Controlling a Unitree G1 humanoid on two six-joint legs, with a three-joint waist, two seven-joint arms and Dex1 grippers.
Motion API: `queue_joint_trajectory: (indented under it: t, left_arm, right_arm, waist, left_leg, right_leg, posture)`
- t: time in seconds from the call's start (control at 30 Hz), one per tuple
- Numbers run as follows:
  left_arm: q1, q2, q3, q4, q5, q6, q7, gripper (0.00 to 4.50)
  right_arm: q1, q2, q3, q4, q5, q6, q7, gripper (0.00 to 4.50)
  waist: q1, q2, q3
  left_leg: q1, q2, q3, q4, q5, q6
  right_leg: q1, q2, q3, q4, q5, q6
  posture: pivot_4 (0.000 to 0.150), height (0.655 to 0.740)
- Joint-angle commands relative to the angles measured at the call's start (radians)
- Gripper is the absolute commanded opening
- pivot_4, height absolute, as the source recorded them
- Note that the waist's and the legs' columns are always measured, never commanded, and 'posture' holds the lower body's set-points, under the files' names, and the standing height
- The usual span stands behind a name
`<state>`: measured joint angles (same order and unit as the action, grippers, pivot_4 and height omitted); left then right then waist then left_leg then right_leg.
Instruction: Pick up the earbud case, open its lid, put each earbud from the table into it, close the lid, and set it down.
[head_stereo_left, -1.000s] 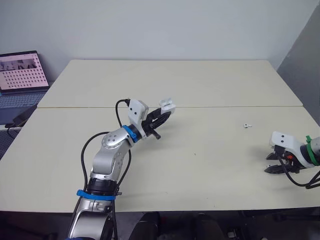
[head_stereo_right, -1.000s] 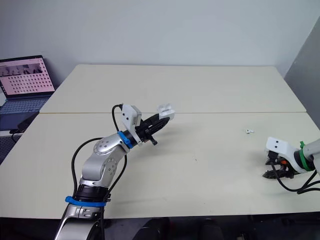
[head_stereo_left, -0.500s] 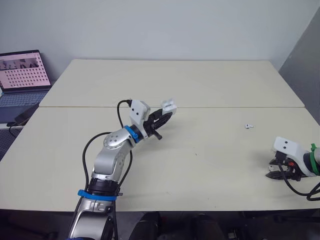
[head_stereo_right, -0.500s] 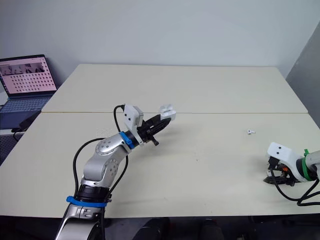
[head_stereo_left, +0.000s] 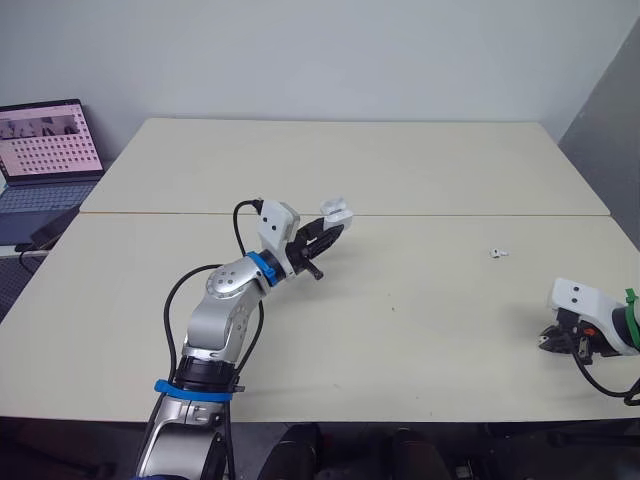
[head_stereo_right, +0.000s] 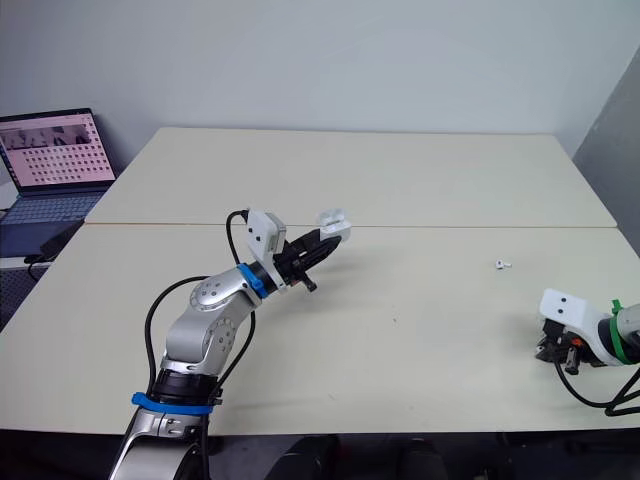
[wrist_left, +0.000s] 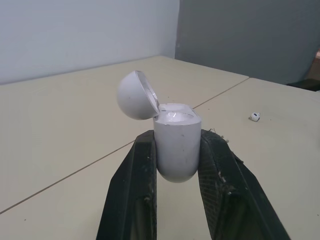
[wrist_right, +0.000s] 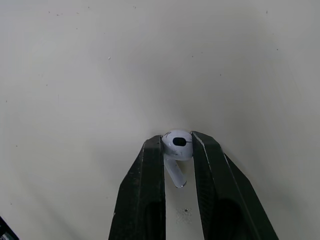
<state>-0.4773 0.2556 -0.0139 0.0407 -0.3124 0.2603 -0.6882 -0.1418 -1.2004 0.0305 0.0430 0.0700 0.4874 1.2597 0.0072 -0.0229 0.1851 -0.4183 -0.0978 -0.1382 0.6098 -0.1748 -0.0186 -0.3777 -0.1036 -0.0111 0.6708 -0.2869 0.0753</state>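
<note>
My right gripper (head_stereo_right: 549, 349) pinches one earbud (wrist_right: 177, 146) by its head, down near the table's (head_stereo_left: 400, 340) right edge. It's tiny, glossy and light; I reckon it could squirt out, so gentle pressure. My left gripper (head_stereo_left: 327, 233) clamps the earbud case (wrist_left: 176, 145) by its body, lid open, raised mid-table. The second earbud (head_stereo_left: 496, 252) lies between them.

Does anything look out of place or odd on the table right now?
Nothing stands out. The left tool holds the case upright with its lid open, the right tool is shut on one earbud, and the other earbud lies by itself on the table.
</note>
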Motion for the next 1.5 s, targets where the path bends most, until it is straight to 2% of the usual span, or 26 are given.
queue_joint_trajectory:
  t: [0.03, 0.13, 0.2, 0.27, 0.37, 0.47, 0.63, 0.73, 1.17, 1.5]
  left_arm:
    - [-0.003, 0.01, 0.004, -0.036, -0.009, -0.025, -0.01, 0.74]
    - [-0.002, -0.004, 0.012, -0.038, -0.026, -0.063, -0.018, 0.74]
    - [-0.003, -0.028, 0.014, -0.031, -0.029, -0.105, -0.018, 0.74]
    - [-0.004, -0.052, 0.013, -0.013, -0.025, -0.133, -0.014, 0.74]
    - [-0.018, -0.096, 0.006, 0.01, -0.02, -0.159, 0.005, 0.74]
    - [-0.043, -0.135, -0.002, 0.02, -0.018, -0.162, 0.028, 0.74]
    - [-0.083, -0.179, -0.006, 0.045, -0.01, -0.175, 0.053, 0.74]
    - [-0.102, -0.193, -0.005, 0.06, -0.008, -0.182, 0.063, 0.74]
    - [-0.125, -0.193, -0.016, 0.049, -0.021, -0.182, 0.046, 0.74]
    - [-0.133, -0.183, -0.012, 0.045, -0.022, -0.179, 0.039, 0.74]
  right_arm:
    - [-0.056, 0.043, -0.014, -0.048, 0.054, -0.038, 0.017, 0.41]
    - [-0.209, 0.171, -0.077, -0.157, 0.221, 0.116, -0.022, 0.41]
    - [-0.354, 0.313, -0.152, -0.232, 0.376, 0.333, -0.144, 0.41]
    - [-0.448, 0.434, -0.21, -0.299, 0.477, 0.462, -0.262, 0.41]
    - [-0.574, 0.703, -0.323, -0.396, 0.607, 0.623, -0.548, 0.41]
    - [-0.616, 0.935, -0.387, -0.472, 0.666, 0.672, -0.784, 0.41]
    - [-0.577, 1.135, -0.339, -0.531, 0.646, 0.599, -0.995, 0.41]
    - [-0.549, 1.17, -0.289, -0.538, 0.621, 0.543, -1.036, 0.41]
    - [-0.502, 1.147, -0.129, -0.432, 0.476, 0.297, -1.048, 0.41]
    - [-0.476, 1.126, -0.097, -0.397, 0.457, 0.25, -1.033, 0.41]
  waist:
    - [-0.003, 0.0, 0.0]
    - [-0.02, 0.0, 0.0]
    - [-0.03, 0.0, 0.001]
    - [-0.027, 0.0, 0.001]
    - [-0.015, -0.001, 0.001]
    - [-0.002, 0.0, 0.0]
    - [-0.001, 0.0, 0.0]
    - [-0.01, 0.0, 0.0]
    - [-0.039, 0.001, 0.0]
    - [-0.038, 0.001, 0.0]
  left_leg:
    - [0.0, 0.001, 0.0, 0.0, 0.0, 0.0]
    - [0.0, 0.003, 0.003, 0.0, 0.0, 0.0]
    - [0.0, 0.006, 0.003, -0.001, -0.001, -0.001]
    - [-0.001, 0.006, 0.001, -0.001, -0.001, -0.002]
    - [-0.004, 0.005, -0.002, 0.0, -0.001, -0.002]
    - [-0.008, 0.003, -0.005, 0.0, -0.001, -0.003]
    - [-0.011, 0.001, -0.007, 0.001, 0.0, -0.005]
    - [-0.01, 0.001, -0.007, 0.0, 0.0, -0.004]
    - [-0.007, 0.006, -0.007, 0.0, 0.001, -0.005]
    - [-0.007, 0.006, -0.007, 0.0, 0.001, -0.005]
  right_leg:
    - [0.0, 0.001, 0.0, 0.0, 0.0, 0.0]
    - [-0.002, 0.002, 0.002, 0.001, 0.001, -0.001]
    - [-0.003, 0.002, 0.003, 0.002, 0.001, -0.002]
    - [-0.005, 0.003, 0.002, 0.003, 0.002, -0.003]
    - [-0.006, 0.005, 0.001, 0.002, 0.004, -0.007]
    - [-0.011, 0.005, 0.001, 0.004, 0.004, -0.008]
    - [-0.013, 0.005, 0.0, 0.004, 0.005, -0.008]
    - [-0.014, 0.006, 0.0, 0.008, 0.005, -0.008]
    - [-0.013, 0.012, 0.001, 0.009, 0.006, -0.01]
    - [-0.013, 0.012, 0.001, 0.009, 0.006, -0.01]
  posture:
    - [0.15, 0.74]
    - [0.15, 0.74]
    - [0.15, 0.74]
    - [0.15, 0.74]
    - [0.15, 0.74]
    - [0.15, 0.74]
    - [0.15, 0.74]
    - [0.15, 0.74]
    - [0.15, 0.74]
    - [0.15, 0.74]
